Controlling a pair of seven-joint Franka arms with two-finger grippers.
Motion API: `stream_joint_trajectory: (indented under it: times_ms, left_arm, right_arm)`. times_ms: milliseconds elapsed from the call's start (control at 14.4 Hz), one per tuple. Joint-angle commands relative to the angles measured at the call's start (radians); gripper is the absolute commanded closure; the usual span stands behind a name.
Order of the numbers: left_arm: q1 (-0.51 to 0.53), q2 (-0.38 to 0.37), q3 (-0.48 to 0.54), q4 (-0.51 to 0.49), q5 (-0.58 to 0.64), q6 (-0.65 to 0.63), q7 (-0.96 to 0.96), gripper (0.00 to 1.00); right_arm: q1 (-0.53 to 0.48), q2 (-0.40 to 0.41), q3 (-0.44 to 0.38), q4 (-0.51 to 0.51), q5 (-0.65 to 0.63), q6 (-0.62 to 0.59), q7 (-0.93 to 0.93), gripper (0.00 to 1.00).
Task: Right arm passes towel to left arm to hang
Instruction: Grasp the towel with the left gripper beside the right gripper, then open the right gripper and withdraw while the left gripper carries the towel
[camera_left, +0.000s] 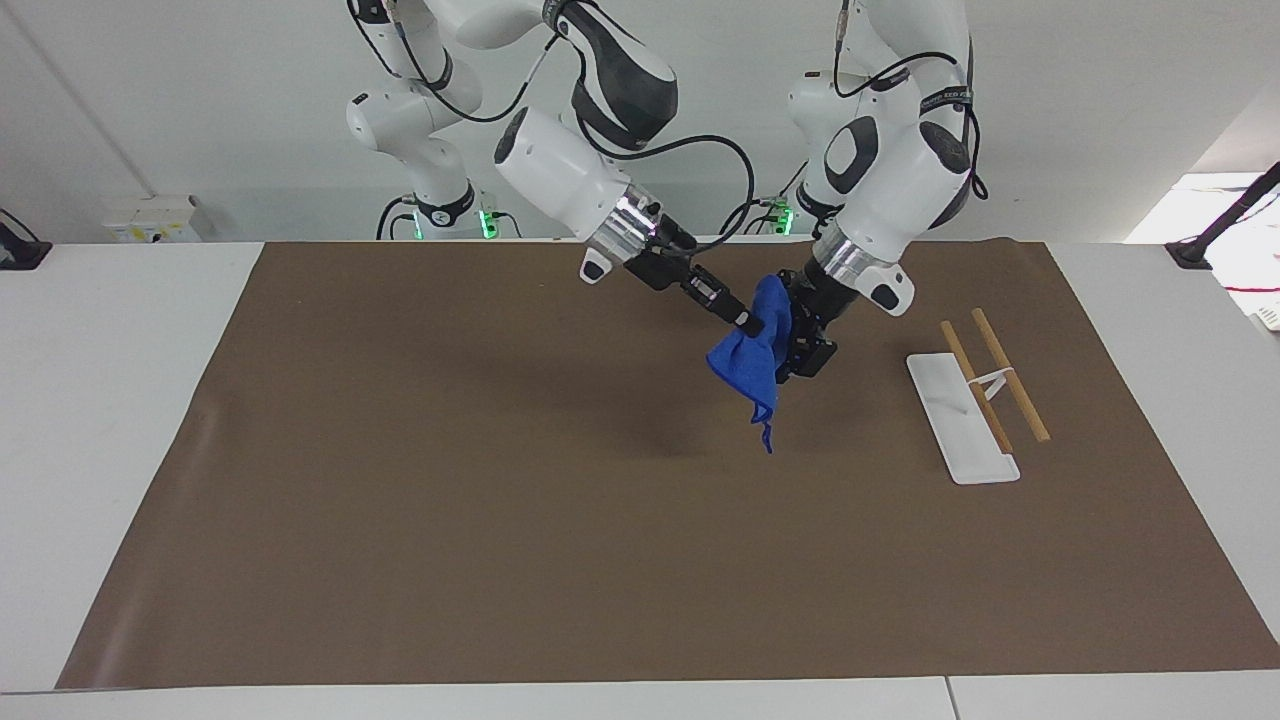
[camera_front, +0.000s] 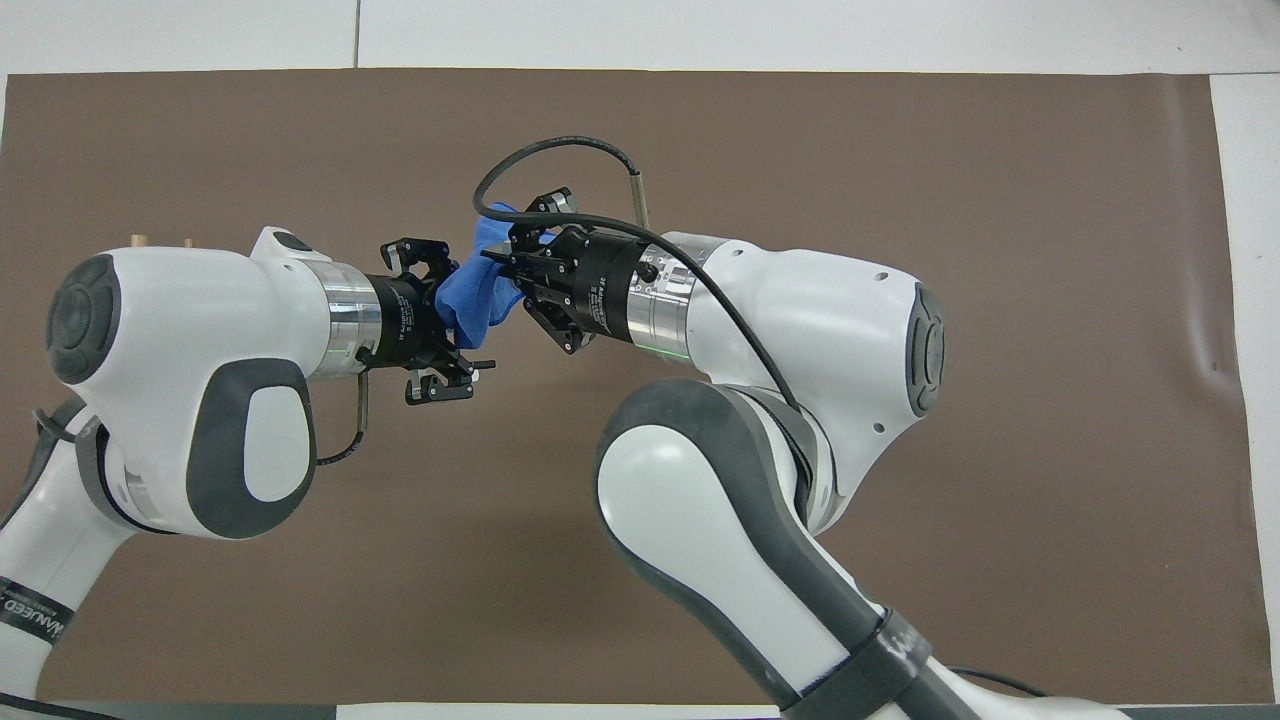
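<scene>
The right gripper (camera_left: 748, 322) is shut on the blue towel (camera_left: 752, 362) and holds it bunched in the air over the brown mat, with the string tail hanging down. The left gripper (camera_left: 800, 345) is open, level with the towel, its jaws spread on either side of the towel's edge and partly hidden by the cloth. In the overhead view the left gripper (camera_front: 465, 315) meets the towel (camera_front: 472, 298) head-on, facing the right gripper (camera_front: 508, 275). Whether the left fingers touch the cloth I cannot tell.
A white rack base with two wooden rods (camera_left: 975, 400) lies on the brown mat (camera_left: 500, 500) toward the left arm's end of the table. In the overhead view the left arm covers it; only the rod tips (camera_front: 135, 240) show.
</scene>
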Motion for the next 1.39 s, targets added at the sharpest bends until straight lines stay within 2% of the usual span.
stream_joint_trajectory:
  times_ms: [0,833,903,972,1181,1319]
  left_arm:
    - [-0.012,-0.027,0.011,-0.035,-0.016,0.031,-0.015,1.00]
    - [0.025,-0.033,0.023,0.016,-0.002,0.027,0.041,1.00]
    - [0.028,-0.036,0.023,0.016,0.004,0.028,0.057,1.00]
    - [0.039,-0.038,0.023,0.019,0.024,0.028,0.062,1.00]
    - [0.051,-0.029,0.023,0.069,0.147,0.036,0.063,1.00]
    - [0.044,-0.032,0.022,0.073,0.361,0.068,0.060,1.00]
  right_arm:
    - [0.002,0.004,-0.001,0.008,0.017,0.013,-0.006,1.00]
    - [-0.007,0.004,-0.003,0.005,0.009,0.012,-0.029,0.99]
    - [-0.008,0.004,-0.003,0.005,0.004,0.012,-0.068,0.19]
    - [-0.008,0.000,-0.007,0.002,0.001,0.012,-0.125,0.00]
    - [-0.047,-0.009,-0.012,-0.025,-0.083,0.009,-0.265,0.00]
    - [-0.082,-0.022,-0.012,-0.061,-0.245,0.003,-0.345,0.00]
